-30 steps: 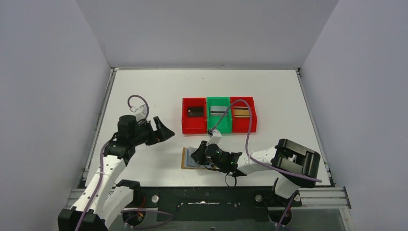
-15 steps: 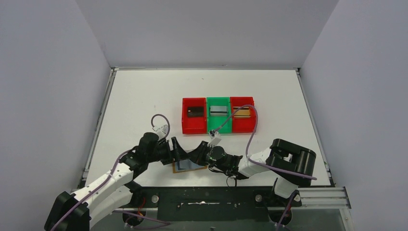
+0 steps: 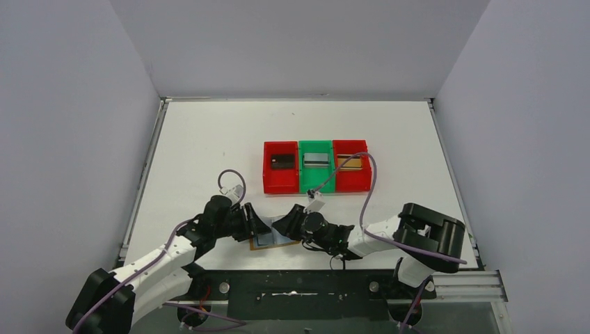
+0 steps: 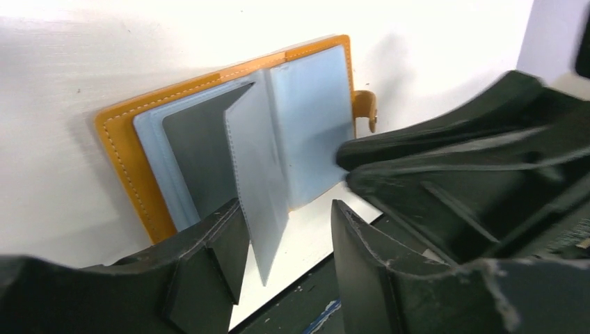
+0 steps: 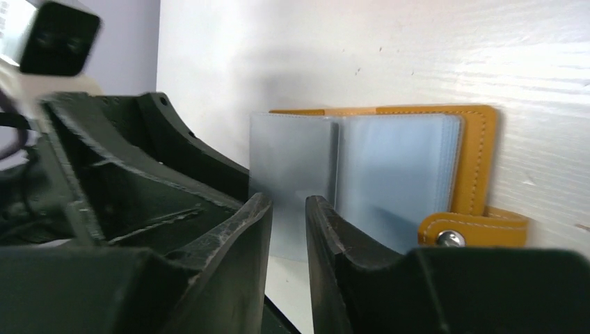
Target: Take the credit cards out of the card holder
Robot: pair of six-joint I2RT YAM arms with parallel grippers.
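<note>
Close to the near edge of the table, between the two arms, the card holder lies open and flat, with its tan cover down and its snap tab sticking out at one side. One clear pocket leaf stands up from the middle. The left gripper has its fingers apart on both sides of this leaf and is not pinching it. The right gripper comes from the other side; its fingers leave only a narrow gap and I see nothing held in it. Its tips hover above the flat pocket page.

Farther back, well apart from the holder, three bins stand in a row. The black card is in the left red bin, the silver-grey card in the green bin, and the gold-brown card in the right red bin.

So I think the removal is almost finished, and the arms are paging through the pockets. A dark patch behind the leaf may be shadow or a card; I cannot tell. Next, the left fingers should close softly on the thin leaf and turn it, while the right gripper steadies the holder.
</note>
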